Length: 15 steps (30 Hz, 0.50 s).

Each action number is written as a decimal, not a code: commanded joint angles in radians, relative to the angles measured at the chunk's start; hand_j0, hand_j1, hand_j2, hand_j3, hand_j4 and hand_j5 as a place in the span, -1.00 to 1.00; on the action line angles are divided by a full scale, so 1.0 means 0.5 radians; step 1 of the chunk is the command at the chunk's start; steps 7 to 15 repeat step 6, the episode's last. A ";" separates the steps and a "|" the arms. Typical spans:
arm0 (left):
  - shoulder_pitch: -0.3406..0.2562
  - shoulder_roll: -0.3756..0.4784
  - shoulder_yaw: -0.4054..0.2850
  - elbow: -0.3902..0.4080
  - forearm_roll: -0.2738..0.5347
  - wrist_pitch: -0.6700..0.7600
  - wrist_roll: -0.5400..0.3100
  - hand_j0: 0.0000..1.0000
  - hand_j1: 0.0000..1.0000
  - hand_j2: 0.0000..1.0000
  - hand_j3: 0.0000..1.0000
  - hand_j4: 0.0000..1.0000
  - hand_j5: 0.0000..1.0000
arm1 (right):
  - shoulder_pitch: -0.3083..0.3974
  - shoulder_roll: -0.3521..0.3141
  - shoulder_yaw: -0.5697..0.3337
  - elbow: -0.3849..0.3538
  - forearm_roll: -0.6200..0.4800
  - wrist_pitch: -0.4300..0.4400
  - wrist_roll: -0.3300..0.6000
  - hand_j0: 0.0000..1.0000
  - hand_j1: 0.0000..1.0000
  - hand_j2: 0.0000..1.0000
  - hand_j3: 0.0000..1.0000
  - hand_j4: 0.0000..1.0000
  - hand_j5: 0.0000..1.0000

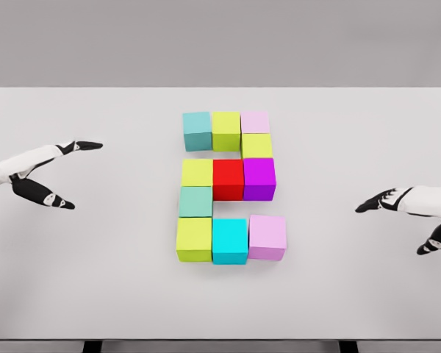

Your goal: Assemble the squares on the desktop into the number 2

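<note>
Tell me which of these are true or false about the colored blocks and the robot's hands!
1. The red cube sits in the middle row. True.
2. The left hand holds a cube. False: it is open and holds nothing.
3. The cyan cube is in the bottom row. True.
4. The right hand touches the light pink cube. False: it is apart, open.
5. The cubes form a 2. True.

obstacle: cube cluster (228, 187) mid-table | free: bare table (95, 294) left, right, front
</note>
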 commanded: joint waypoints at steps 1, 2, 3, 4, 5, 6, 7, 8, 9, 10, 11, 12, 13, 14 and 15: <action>0.006 0.003 0.009 0.003 0.015 0.005 0.001 1.00 1.00 1.00 1.00 1.00 1.00 | 0.000 -0.003 0.001 -0.004 0.017 0.005 -0.001 1.00 1.00 1.00 1.00 1.00 1.00; 0.009 0.006 0.009 0.003 0.015 0.005 0.001 1.00 1.00 1.00 1.00 1.00 1.00 | -0.003 0.003 -0.002 -0.019 0.014 0.005 -0.001 1.00 1.00 1.00 1.00 1.00 1.00; 0.012 0.006 0.009 0.003 0.018 0.005 0.001 1.00 1.00 1.00 1.00 1.00 1.00 | -0.003 0.006 -0.002 -0.047 0.014 0.005 -0.001 1.00 1.00 1.00 1.00 1.00 1.00; 0.012 0.009 0.012 0.006 0.021 0.005 0.001 1.00 1.00 1.00 1.00 1.00 1.00 | -0.006 0.006 -0.002 -0.078 0.014 0.005 -0.001 1.00 1.00 1.00 1.00 1.00 1.00; 0.012 0.006 0.012 0.015 0.018 0.005 0.001 1.00 1.00 1.00 1.00 1.00 1.00 | -0.003 0.006 0.001 -0.111 0.014 0.005 -0.001 1.00 1.00 1.00 1.00 1.00 1.00; 0.012 0.006 0.012 0.015 0.022 0.005 0.001 1.00 1.00 1.00 1.00 1.00 1.00 | -0.003 0.003 0.001 -0.115 0.014 0.005 -0.001 1.00 1.00 1.00 1.00 1.00 1.00; 0.012 0.006 0.012 0.015 0.022 0.005 0.001 1.00 1.00 1.00 1.00 1.00 1.00 | -0.003 0.003 0.001 -0.115 0.014 0.005 -0.001 1.00 1.00 1.00 1.00 1.00 1.00; 0.012 0.006 0.012 0.015 0.022 0.005 0.001 1.00 1.00 1.00 1.00 1.00 1.00 | -0.003 0.003 0.001 -0.115 0.014 0.005 -0.001 1.00 1.00 1.00 1.00 1.00 1.00; 0.012 0.006 0.012 0.015 0.022 0.005 0.001 1.00 1.00 1.00 1.00 1.00 1.00 | -0.003 0.003 0.001 -0.115 0.014 0.005 -0.001 1.00 1.00 1.00 1.00 1.00 1.00; 0.012 0.006 0.012 0.015 0.022 0.005 0.001 1.00 1.00 1.00 1.00 1.00 1.00 | -0.003 0.003 0.001 -0.115 0.014 0.005 -0.001 1.00 1.00 1.00 1.00 1.00 1.00; 0.012 0.006 0.012 0.015 0.022 0.005 0.001 1.00 1.00 1.00 1.00 1.00 1.00 | -0.003 0.003 0.001 -0.115 0.014 0.005 -0.001 1.00 1.00 1.00 1.00 1.00 1.00; 0.012 0.006 0.012 0.015 0.022 0.005 0.001 1.00 1.00 1.00 1.00 1.00 1.00 | -0.003 0.003 0.001 -0.115 0.014 0.005 -0.001 1.00 1.00 1.00 1.00 1.00 1.00; 0.012 0.006 0.012 0.015 0.022 0.005 0.001 1.00 1.00 1.00 1.00 1.00 1.00 | -0.003 0.003 0.001 -0.115 0.014 0.005 -0.001 1.00 1.00 1.00 1.00 1.00 1.00; 0.012 0.006 0.012 0.015 0.022 0.005 0.001 1.00 1.00 1.00 1.00 1.00 1.00 | -0.003 0.003 0.001 -0.115 0.014 0.005 -0.001 1.00 1.00 1.00 1.00 1.00 1.00; 0.012 0.006 0.012 0.015 0.022 0.005 0.001 1.00 1.00 1.00 1.00 1.00 1.00 | -0.003 0.003 0.001 -0.115 0.014 0.005 -0.001 1.00 1.00 1.00 1.00 1.00 1.00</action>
